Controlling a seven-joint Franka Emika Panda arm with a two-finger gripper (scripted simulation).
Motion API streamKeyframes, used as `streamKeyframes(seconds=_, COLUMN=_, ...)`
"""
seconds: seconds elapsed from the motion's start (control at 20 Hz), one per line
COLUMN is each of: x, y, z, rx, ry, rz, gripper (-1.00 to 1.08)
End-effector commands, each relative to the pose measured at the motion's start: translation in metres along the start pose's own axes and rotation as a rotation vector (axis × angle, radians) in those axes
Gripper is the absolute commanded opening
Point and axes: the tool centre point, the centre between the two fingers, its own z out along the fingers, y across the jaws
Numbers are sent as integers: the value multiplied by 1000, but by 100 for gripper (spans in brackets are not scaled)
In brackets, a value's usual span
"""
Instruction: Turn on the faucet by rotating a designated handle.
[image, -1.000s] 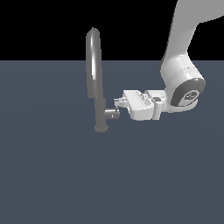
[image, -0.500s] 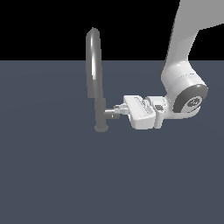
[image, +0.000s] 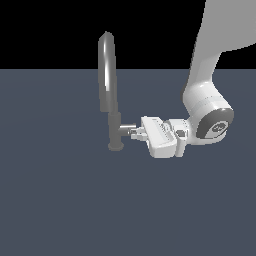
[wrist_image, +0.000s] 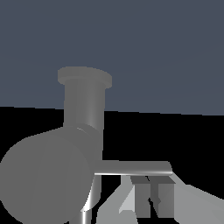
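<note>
The faucet is a tall grey tap with an arched spout, standing on a small round base on the dark floor. Its handle is a short grey stub sticking out of the body toward the exterior view's right. My gripper lies level at the stub's end, fingertips against it. In the wrist view the stub's round end fills the near side, and the thin lever rod lies across the tips of my gripper. The two fingers are pressed together with nothing between them.
The white arm comes down from the top on the exterior view's right, its wrist joint beside the hand. The flat dark grey floor stretches all around the faucet. Nothing else shows.
My gripper has sunk lower along the handle's end, staying against the stub, and the wrist has rolled. The lever rod that stood up by the fingertips has been carried down with them.
</note>
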Motion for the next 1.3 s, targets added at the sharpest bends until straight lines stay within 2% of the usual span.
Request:
streamKeyframes(seconds=0.0, x=27, y=11, z=0, rx=5, ry=1, rz=33, gripper=-100)
streamKeyframes(seconds=0.05, x=27, y=11, z=0, rx=5, ry=1, rz=33, gripper=-100)
streamKeyframes(seconds=0.1, x=5, y=0, z=0, rx=-1, ry=-2, rz=-3, gripper=-100)
streamKeyframes(seconds=0.65, x=54, y=-4, z=0, rx=4, ry=1, rz=31, gripper=-100)
streamKeyframes(seconds=0.7, x=54, y=-4, z=0, rx=4, ry=1, rz=31, gripper=-100)
streamKeyframes(seconds=0.75, x=24, y=-15, z=-4, rx=-3, ry=-7, rz=-17, gripper=-100)
streamKeyframes(seconds=1.25, x=58, y=-26, z=-1, rx=2, ry=-2, rz=17, gripper=-100)
